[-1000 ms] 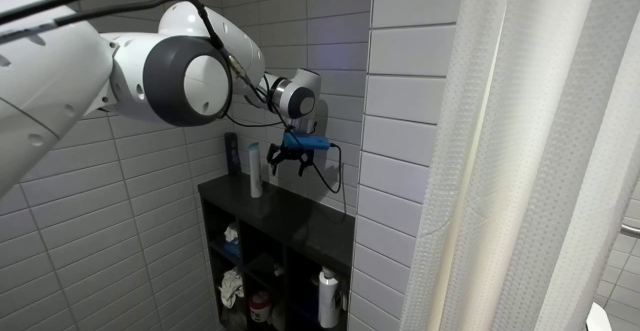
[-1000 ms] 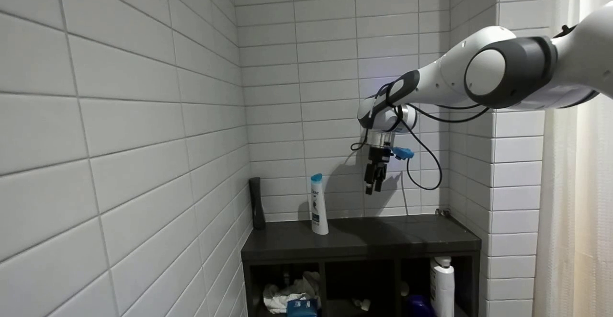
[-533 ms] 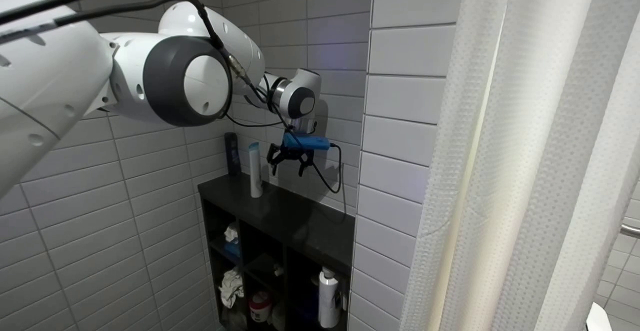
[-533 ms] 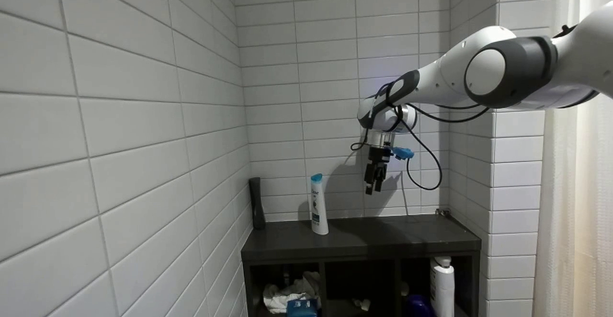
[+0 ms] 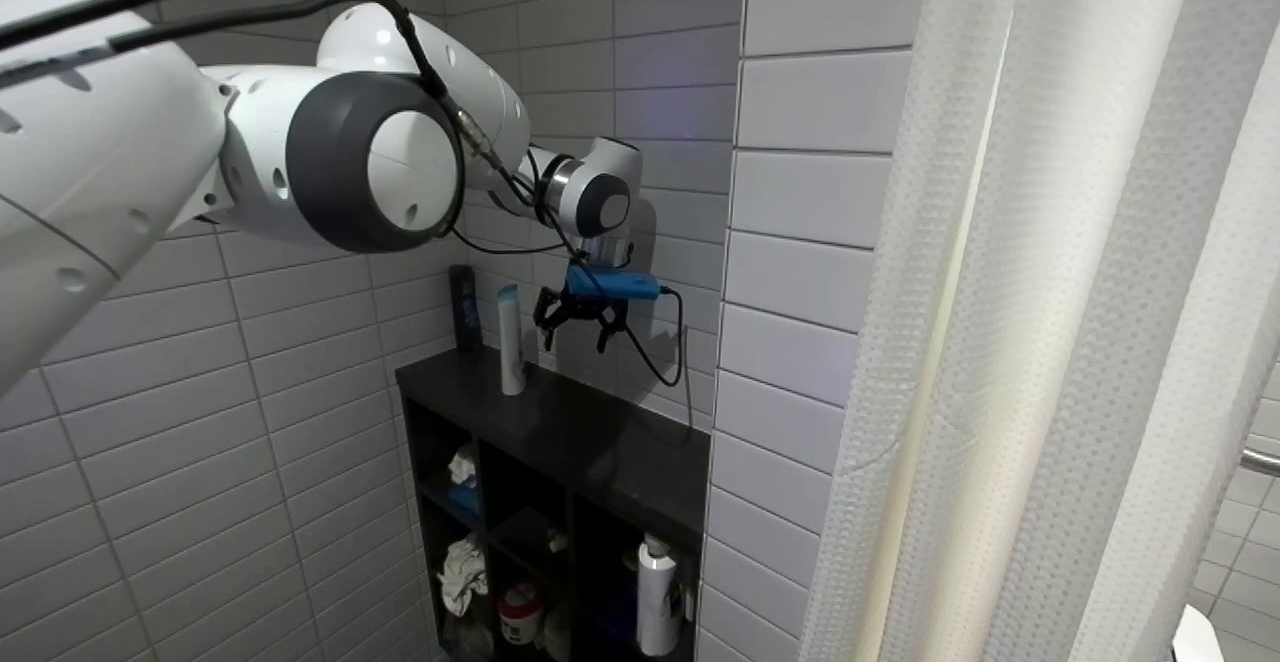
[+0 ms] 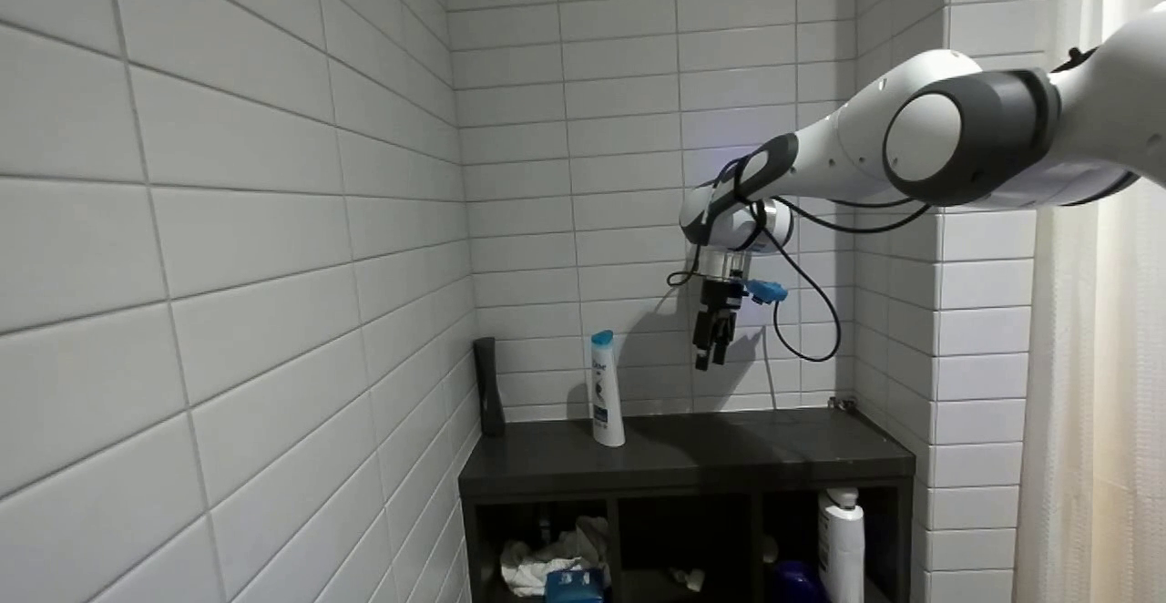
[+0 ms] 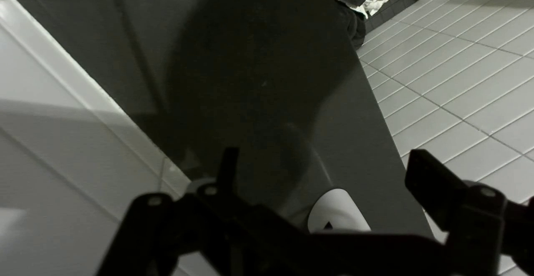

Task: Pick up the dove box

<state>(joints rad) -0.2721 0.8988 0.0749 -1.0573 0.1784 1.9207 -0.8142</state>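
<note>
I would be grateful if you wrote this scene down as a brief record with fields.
Likely target: white bottle with blue cap, standing on the shelf unit
Gripper: open, holding nothing, above the shelf unit, apart from both bottles on top
Also on top: dark bottle, apart from the white one
Inside the shelf unit: white container; crumpled white cloth or paper
Nearby: pale curtain
Pick-up: not yet done

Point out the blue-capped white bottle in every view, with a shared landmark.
In an exterior view: the white bottle, left of centre.
In an exterior view: the white bottle, just right of centre, lower half.
In the wrist view: apparently the white bottle, low, right of centre, partly behind the gripper.
Shared landmark: the dark shelf top.
</note>
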